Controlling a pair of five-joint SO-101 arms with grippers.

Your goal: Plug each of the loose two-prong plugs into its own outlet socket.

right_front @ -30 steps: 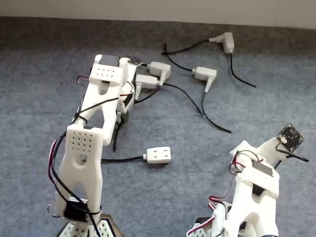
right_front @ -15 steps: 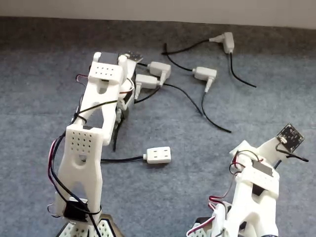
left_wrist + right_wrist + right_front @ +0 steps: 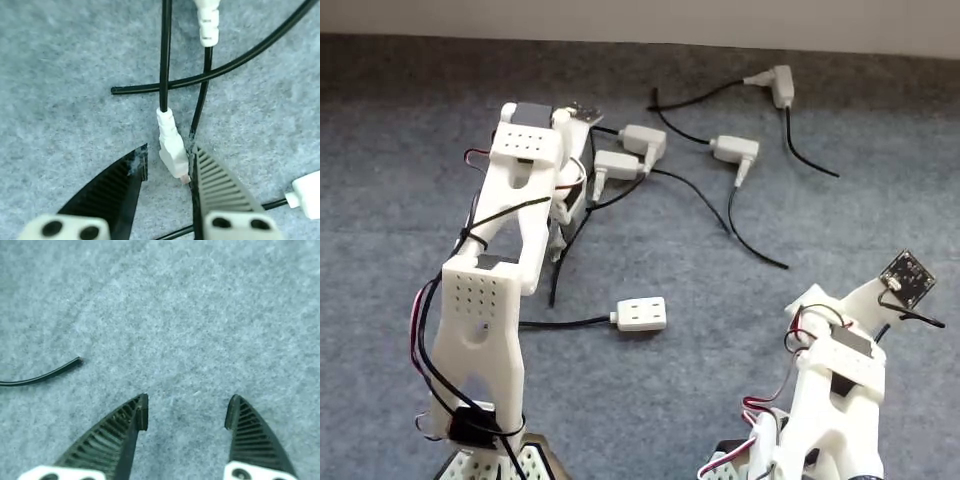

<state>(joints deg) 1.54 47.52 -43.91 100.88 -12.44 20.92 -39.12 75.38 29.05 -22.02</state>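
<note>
A small white two-prong plug (image 3: 172, 147) on a black cable (image 3: 164, 55) lies on the grey carpet. My left gripper (image 3: 169, 150) is open around it, and the plug leans against one finger (image 3: 215, 185). From above, the left arm (image 3: 515, 210) stretches toward the far side and covers that spot. A white outlet socket (image 3: 640, 314) lies mid-table on its own black lead. Two white connectors (image 3: 642, 140) (image 3: 616, 163) lie beside the left arm's wrist. Two more (image 3: 733, 148) (image 3: 782, 85) lie farther right. My right gripper (image 3: 188, 402) is open over bare carpet.
Black cables (image 3: 695, 195) cross and loop between the connectors at the far centre. A loose cable end (image 3: 50, 374) lies near the right gripper. The right arm (image 3: 835, 385) is folded at the near right. Another white connector (image 3: 307, 194) sits beside the left gripper.
The left arm has risen a little. The right arm and the connectors have not moved.
</note>
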